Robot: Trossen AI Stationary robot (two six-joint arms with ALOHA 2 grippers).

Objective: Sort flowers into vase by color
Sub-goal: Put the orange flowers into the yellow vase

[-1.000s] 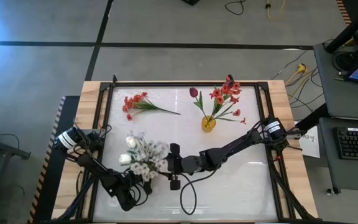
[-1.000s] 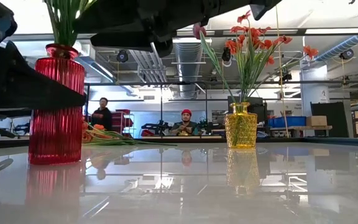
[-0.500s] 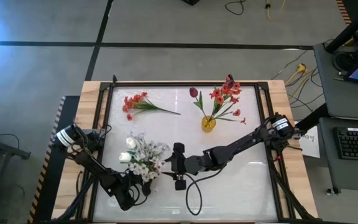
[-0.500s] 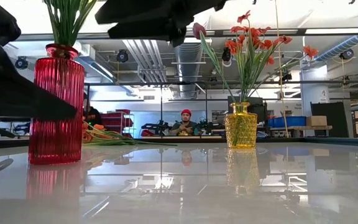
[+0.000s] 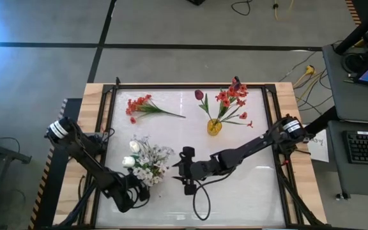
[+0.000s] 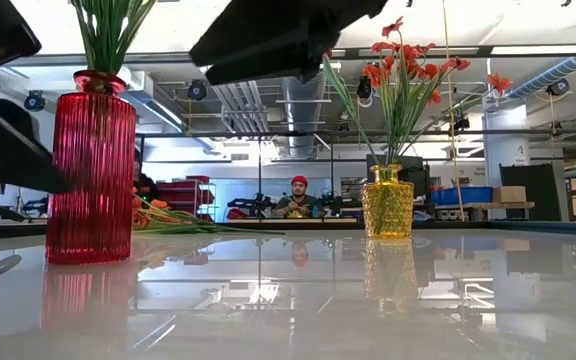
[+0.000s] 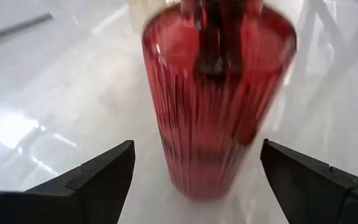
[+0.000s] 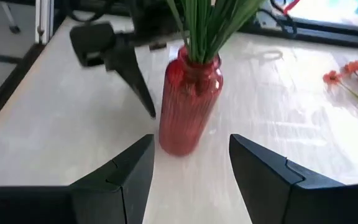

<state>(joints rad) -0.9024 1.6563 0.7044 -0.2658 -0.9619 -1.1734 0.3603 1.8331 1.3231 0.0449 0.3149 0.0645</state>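
In the high view the left gripper sits at lower left of the table, fingers spread wide around the red vase, not yet gripping it. That vase holds the white flowers and stands apart from both fingers in the left wrist view. The right gripper is at lower centre, just right of the white flowers, fingers partly apart and empty, facing the red vase in its wrist view. A loose red spray lies at upper left. The yellow vase, upper centre-right, holds red blossoms and a maroon tulip.
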